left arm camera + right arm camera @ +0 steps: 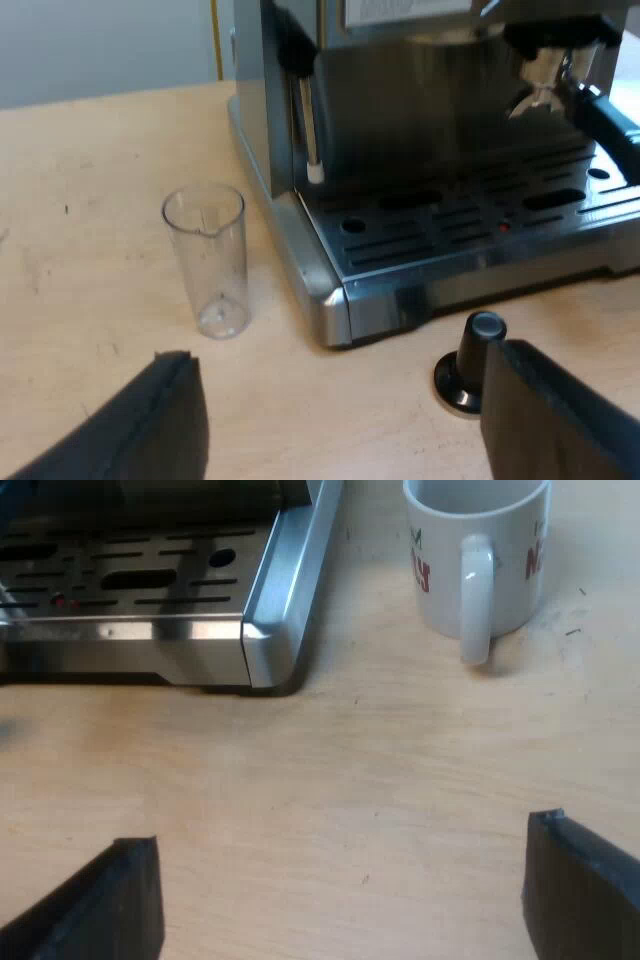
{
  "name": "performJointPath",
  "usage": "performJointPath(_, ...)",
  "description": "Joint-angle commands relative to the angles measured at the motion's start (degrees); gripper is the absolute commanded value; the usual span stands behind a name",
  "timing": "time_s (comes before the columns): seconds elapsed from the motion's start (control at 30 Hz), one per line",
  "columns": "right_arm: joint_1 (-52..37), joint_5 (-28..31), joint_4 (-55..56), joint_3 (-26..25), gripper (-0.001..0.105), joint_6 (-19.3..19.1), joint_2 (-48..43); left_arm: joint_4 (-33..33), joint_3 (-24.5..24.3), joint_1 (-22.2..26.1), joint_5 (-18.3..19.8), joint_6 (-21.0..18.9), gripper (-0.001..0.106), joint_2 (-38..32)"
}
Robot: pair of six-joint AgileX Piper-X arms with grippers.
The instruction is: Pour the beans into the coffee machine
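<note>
While both arms hang low over the pale wooden table (80, 180), the machine (420, 120) stands on it as the largest thing before them, its steel body rising behind a slotted drip tray (470, 235). At the machine's front the holder (560, 75) sits locked in place, its dark handle sticking out over the tray. A thin wand (308, 125) with a white tip hangs down at the tray's other side.

Near one front corner of the tray, but apart from it, a white mug (500, 550) with red lettering stands upright on the table, its handle turned toward the right wrist camera.

By the tray's other front corner stands the glass (208, 260), upright on the table, just beside the machine without touching it. It is clear and looks empty. A tamper (468, 365) with a black knob stands on the table just before the tray's front edge, one of the left fingers (560, 420) partly covering it.

The left gripper (340, 365) is released, its two black fingers spread wide. The glass stands beyond the fingertips, well clear of both and nearer the finger that is away from the tamper.

The right gripper (342, 832) is likewise released, its fingers (580, 890) wide apart over bare table, short of the tray's corner and the mug.
</note>
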Motion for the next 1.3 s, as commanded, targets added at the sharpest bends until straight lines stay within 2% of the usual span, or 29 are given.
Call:
performJointPath(0.03,-0.1,-0.9,-1.2,0.4,0.079,-0.7,-1.6,-1.0,1.4,0.1,-0.5,-0.1,0.06,-2.4)
performJointPath(0.3,-0.1,-0.9,-2.1,3.4,0.079,-0.7,-1.5,-1.0,3.9,0.1,-0.5,-0.1,0.06,-2.4)
performJointPath(1.3,-0.1,-0.8,-2.3,3.3,0.079,-0.7,-1.5,-1.0,3.9,0.1,-0.5,-0.1,0.06,-2.4)
